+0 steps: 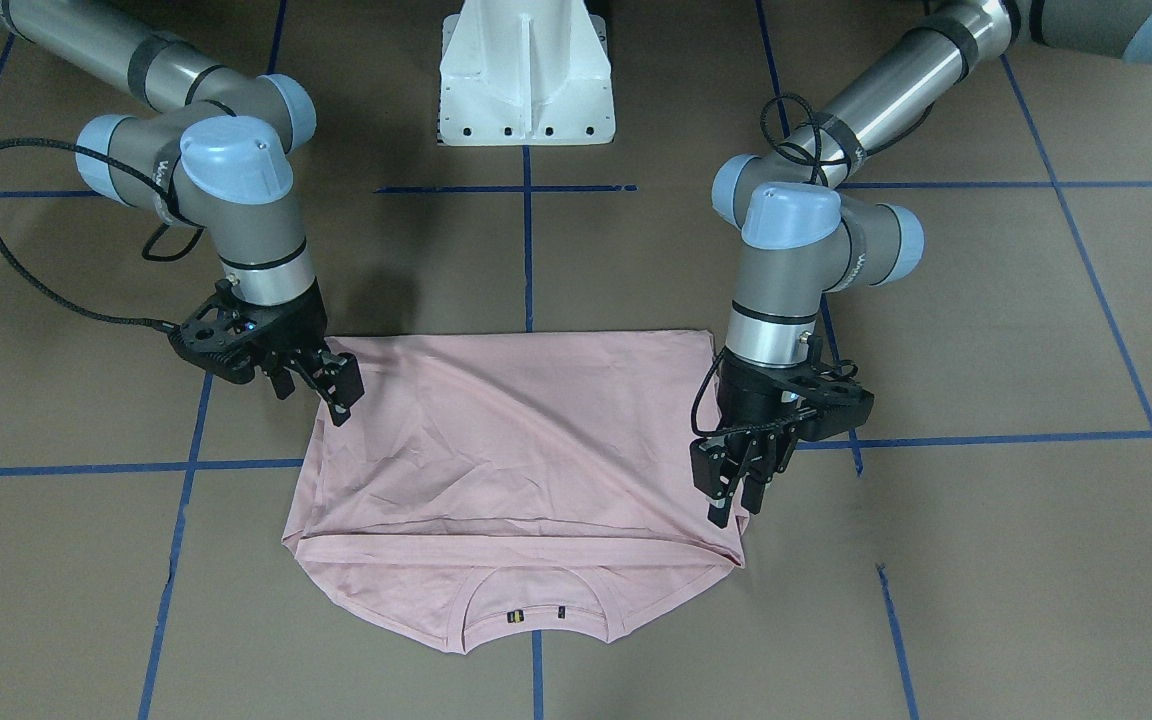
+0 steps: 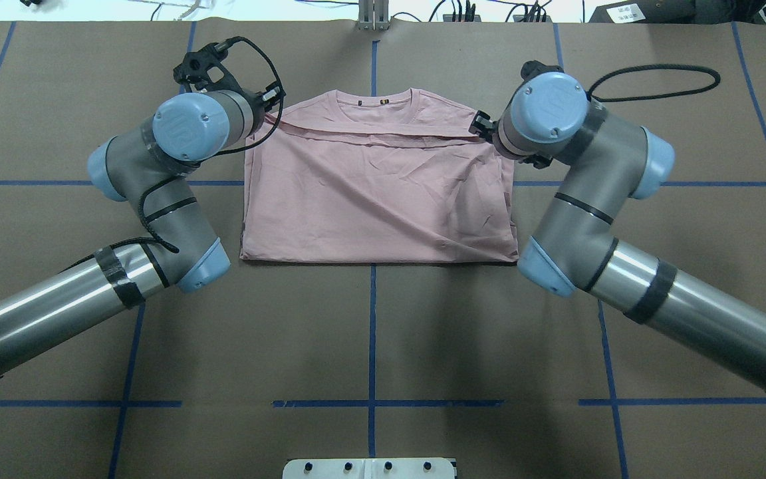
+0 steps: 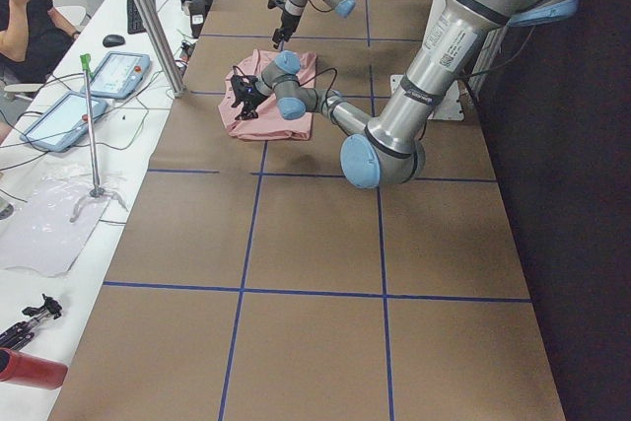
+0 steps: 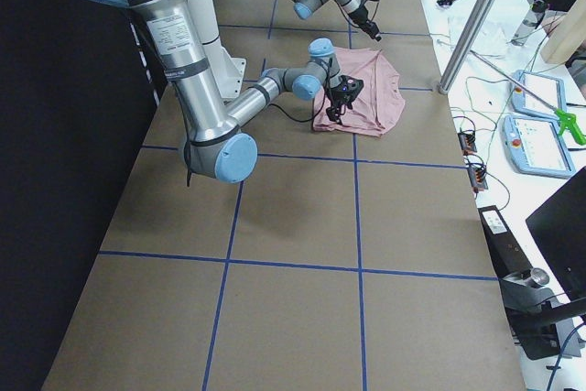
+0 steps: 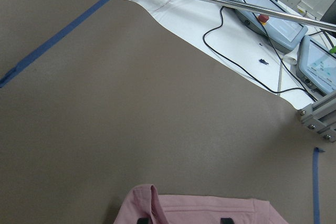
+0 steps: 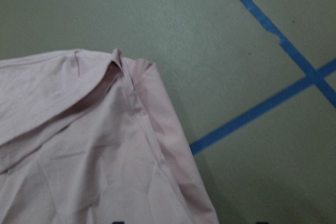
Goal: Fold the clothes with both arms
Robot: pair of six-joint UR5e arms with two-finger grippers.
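The collar (image 1: pixel 536 598) points away from the robot's side. The folded T-shirt (image 1: pixel 516 430) lies crosswise between the arms. The left gripper (image 1: pixel 736 503) and right gripper (image 1: pixel 316 398), both spread and empty, hover above the T-shirt's opposite side edges, about equally near.

The left arm (image 2: pixel 44 306) and right arm (image 2: pixel 689 313) reach forward, elbows bent outward, wrists turned down, while the left gripper (image 1: pixel 736 508) and right gripper (image 1: pixel 313 403) hang low, well apart, each with fingers spread.
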